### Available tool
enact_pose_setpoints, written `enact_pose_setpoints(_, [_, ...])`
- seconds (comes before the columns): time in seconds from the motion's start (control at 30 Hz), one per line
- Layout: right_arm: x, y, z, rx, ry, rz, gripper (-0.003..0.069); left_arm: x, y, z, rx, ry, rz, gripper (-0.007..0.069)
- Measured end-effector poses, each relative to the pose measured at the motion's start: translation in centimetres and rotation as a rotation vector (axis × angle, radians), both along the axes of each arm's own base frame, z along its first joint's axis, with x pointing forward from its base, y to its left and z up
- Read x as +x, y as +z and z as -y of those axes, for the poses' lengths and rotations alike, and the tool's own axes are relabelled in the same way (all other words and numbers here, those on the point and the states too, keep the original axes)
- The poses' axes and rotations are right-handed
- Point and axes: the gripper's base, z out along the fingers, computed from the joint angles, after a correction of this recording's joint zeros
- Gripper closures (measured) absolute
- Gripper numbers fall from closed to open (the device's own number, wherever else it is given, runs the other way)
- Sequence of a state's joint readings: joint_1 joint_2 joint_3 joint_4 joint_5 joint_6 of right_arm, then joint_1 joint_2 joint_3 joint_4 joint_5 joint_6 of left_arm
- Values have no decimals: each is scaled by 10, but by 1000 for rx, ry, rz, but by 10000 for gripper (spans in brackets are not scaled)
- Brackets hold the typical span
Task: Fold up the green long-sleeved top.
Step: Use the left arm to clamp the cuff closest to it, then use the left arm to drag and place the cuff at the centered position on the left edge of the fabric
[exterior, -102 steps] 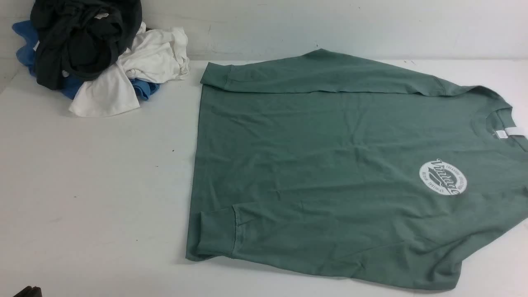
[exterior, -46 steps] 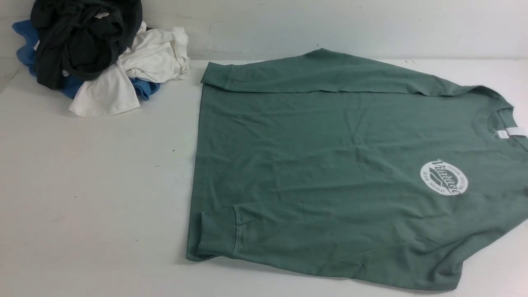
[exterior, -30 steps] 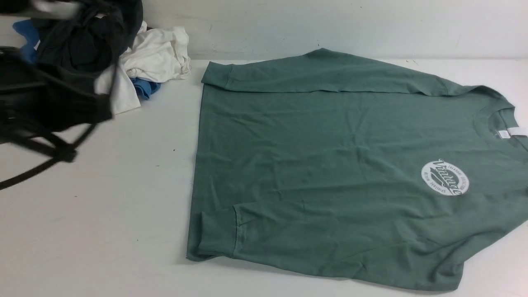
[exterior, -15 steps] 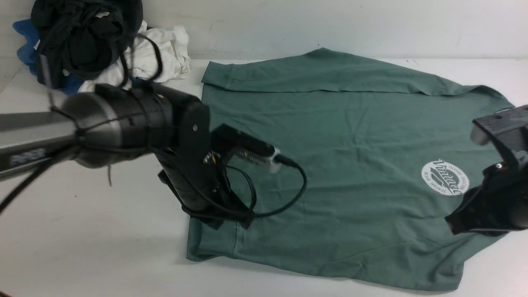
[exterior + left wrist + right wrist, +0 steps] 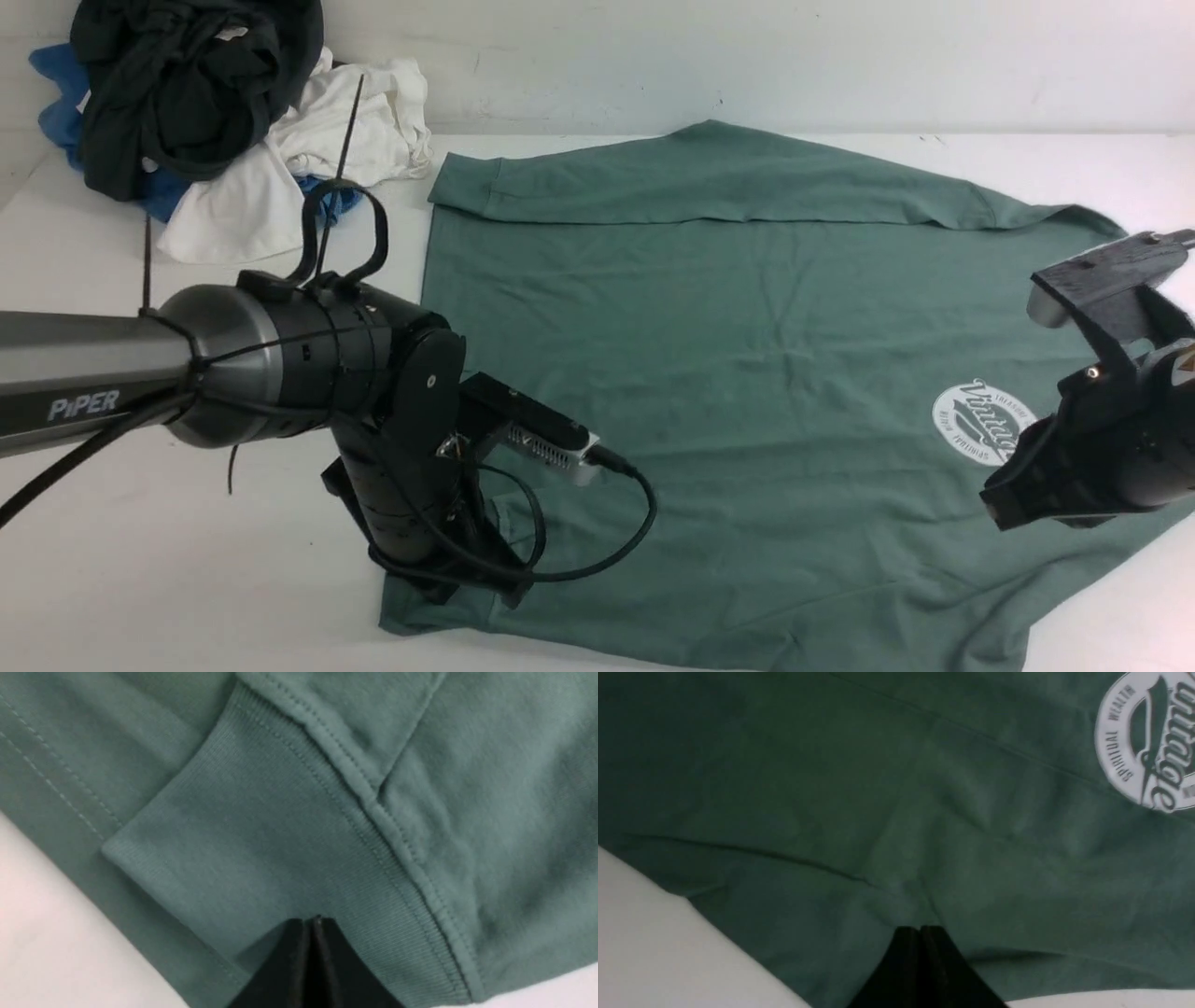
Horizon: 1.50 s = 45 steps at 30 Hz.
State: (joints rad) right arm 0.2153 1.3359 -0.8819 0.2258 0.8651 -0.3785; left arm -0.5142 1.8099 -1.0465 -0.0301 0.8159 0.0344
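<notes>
Left gripper (image 5: 314, 921), closed, is touching the ribbed cuff (image 5: 261, 849) of the green long-sleeved top (image 5: 747, 355); right gripper (image 5: 920, 931), closed, is pointing at its chest.

Black garment (image 5: 177, 93): crumpled, topmost in a heap at the far left corner, against the wall (image 5: 747, 56).
White garment (image 5: 355, 121): rumpled, beside and beneath the black one.
Blue garment (image 5: 51, 93): mostly buried, edges showing at both sides of the heap.
Table (image 5: 140, 579): white, flat.
</notes>
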Motion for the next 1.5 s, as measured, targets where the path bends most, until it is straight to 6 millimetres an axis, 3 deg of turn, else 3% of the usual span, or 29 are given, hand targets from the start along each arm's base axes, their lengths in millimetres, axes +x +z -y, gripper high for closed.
enact_pose_setpoints(0.1, [1, 0, 0, 1, 0, 7, 669, -4, 6, -3, 4, -2, 4, 631])
enact_pose_setpoints(0.23, [1, 1, 0, 2, -2, 16, 669, -2, 48, -5, -70, 23, 118, 631])
enact_pose_setpoints(0.37, [1, 1, -1, 13, -6, 15, 669, 11, 65, -17, -149, 115, 147, 596])
enact_pose_setpoints(0.4, [1, 1, -1, 14, -7, 15, 669, 12, 65, -18, -156, 120, 143, 592])
enact_pose_setpoints(0.63, [1, 2, -4, 63, -21, 12, 669, 29, 32, -30, -218, 210, 16, 302])
enact_pose_setpoints(0.77, [1, 2, -5, 67, -21, 11, 669, 32, 17, -29, -206, 221, -28, 231])
enact_pose_setpoints(0.9, [1, 2, -5, 69, -22, 12, 669, 32, 5, -29, -186, 220, -76, 272])
enact_pose_setpoints(1.07, [2, 2, -5, 70, -22, 13, 669, 32, 4, -29, -180, 202, -82, 449])
enact_pose_setpoints(1.13, [2, 2, -5, 69, -21, 15, 669, 32, 6, -29, -182, 195, -77, 552])
enact_pose_setpoints(1.2, [2, 2, -5, 69, -20, 17, 669, 31, 10, -29, -187, 190, -65, 602])
enact_pose_setpoints(1.3, [2, 2, -5, 69, -21, 21, 669, 30, 28, -29, -205, 168, -32, 622])
enact_pose_setpoints(1.43, [3, 3, -5, 68, -19, 28, 669, 30, 68, -27, -254, 127, 76, 622])
enact_pose_setpoints(1.5, [3, 3, -5, 63, -12, 35, 669, 36, 108, -26, -292, 96, 199, 622])
